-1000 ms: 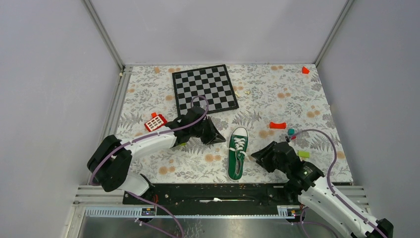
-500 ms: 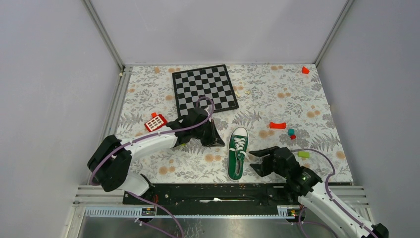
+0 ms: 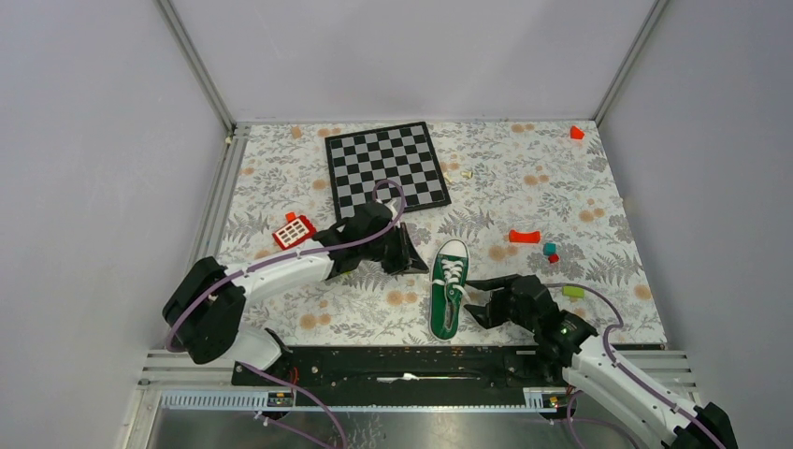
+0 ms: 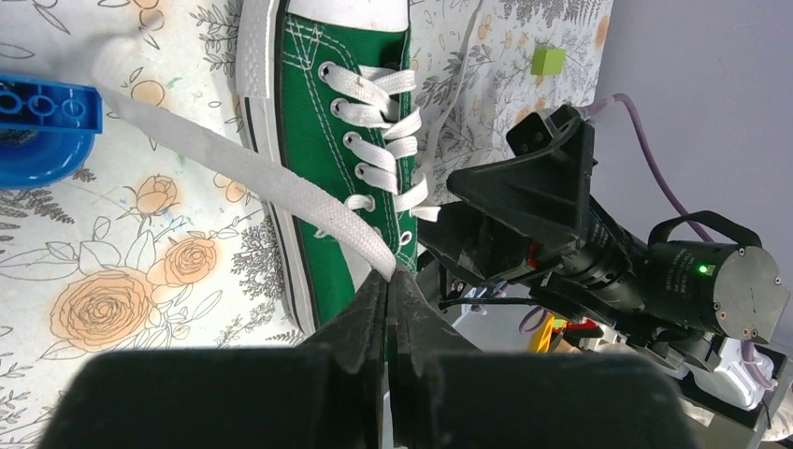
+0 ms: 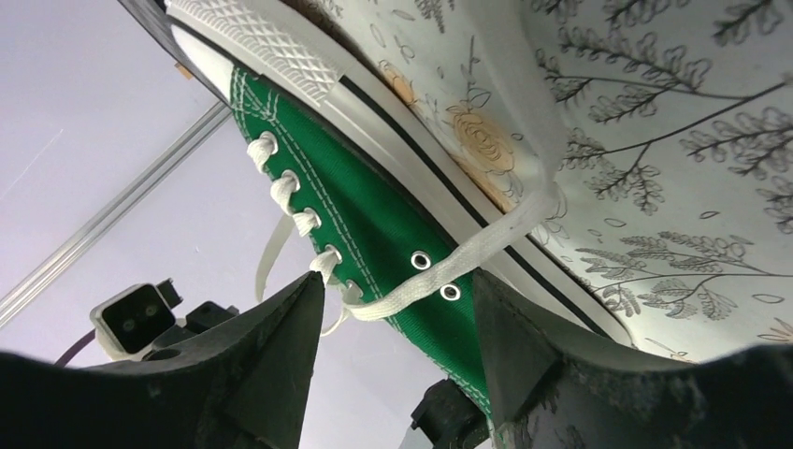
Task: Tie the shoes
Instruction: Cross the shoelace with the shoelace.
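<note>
Sneaker (image 3: pixel 448 292): between our arms, toe away.
Left gripper (image 4: pixel 391 279): pinched shut on one lace end (image 4: pixel 234 159).
Right gripper (image 5: pixel 397 285): part open, empty, other lace (image 5: pixel 486 245) just ahead.
Handling: we judge both limp; pinch near tips.

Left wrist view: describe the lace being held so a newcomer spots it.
Start at the green sneaker on the floral cloth. A flat white lace runs straight from the left gripper's shut tips across the sole toward a blue block. The other lace lies unheld on the sneaker's opposite side.

Grey walls (image 3: pixel 393 56), floral-print table (image 3: pixel 561 187)
</note>
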Controlling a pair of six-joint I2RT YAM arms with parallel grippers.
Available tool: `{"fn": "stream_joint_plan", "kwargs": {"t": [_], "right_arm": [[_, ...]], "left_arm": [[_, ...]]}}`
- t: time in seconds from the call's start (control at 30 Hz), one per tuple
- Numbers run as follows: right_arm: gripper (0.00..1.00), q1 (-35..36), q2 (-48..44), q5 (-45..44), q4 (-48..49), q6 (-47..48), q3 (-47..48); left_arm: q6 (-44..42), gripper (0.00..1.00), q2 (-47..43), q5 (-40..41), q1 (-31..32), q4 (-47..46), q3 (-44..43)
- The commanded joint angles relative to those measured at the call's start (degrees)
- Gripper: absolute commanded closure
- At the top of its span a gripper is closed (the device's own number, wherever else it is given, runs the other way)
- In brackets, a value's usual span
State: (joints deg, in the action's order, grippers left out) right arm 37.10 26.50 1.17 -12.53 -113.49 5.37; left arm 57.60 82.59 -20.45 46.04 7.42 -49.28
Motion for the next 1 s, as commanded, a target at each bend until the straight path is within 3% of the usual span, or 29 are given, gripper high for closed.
{"fn": "stream_joint_plan", "kwargs": {"t": [0.0,0.23,0.37,0.4,0.53,0.73,0.97], "right_arm": [[0.34,-0.30,1.56,-0.78,-3.68,-0.95,-2.64],[0.37,-0.28,4.35,-5.97,-5.86,1.53,-0.79],[0.48,-0.30,6.89,-7.23,-5.81,3.64,0.20],[0.54,-0.28,6.99,-7.80,-5.75,4.09,0.45],[1.00,-0.29,4.54,-10.61,-5.97,7.68,2.17],[1.00,-0.31,4.56,-17.15,-14.69,24.72,14.65],[1.00,-0.35,16.67,-12.54,-7.39,42.83,28.33]], "left_arm": [[0.47,1.00,-3.13,-0.14,0.21,-3.64,1.10],[-0.38,1.00,-4.19,-0.19,0.28,-3.72,1.69],[-0.59,1.00,-4.05,-0.63,0.27,-3.77,1.73],[-0.58,1.00,-4.09,-0.62,0.28,-3.81,1.79],[-0.44,1.00,-4.35,-0.67,0.23,-3.88,2.29],[-1.10,1.00,-4.68,0.69,0.27,-2.26,2.20],[-1.39,1.00,-4.29,1.45,0.28,-1.94,1.77]]}}
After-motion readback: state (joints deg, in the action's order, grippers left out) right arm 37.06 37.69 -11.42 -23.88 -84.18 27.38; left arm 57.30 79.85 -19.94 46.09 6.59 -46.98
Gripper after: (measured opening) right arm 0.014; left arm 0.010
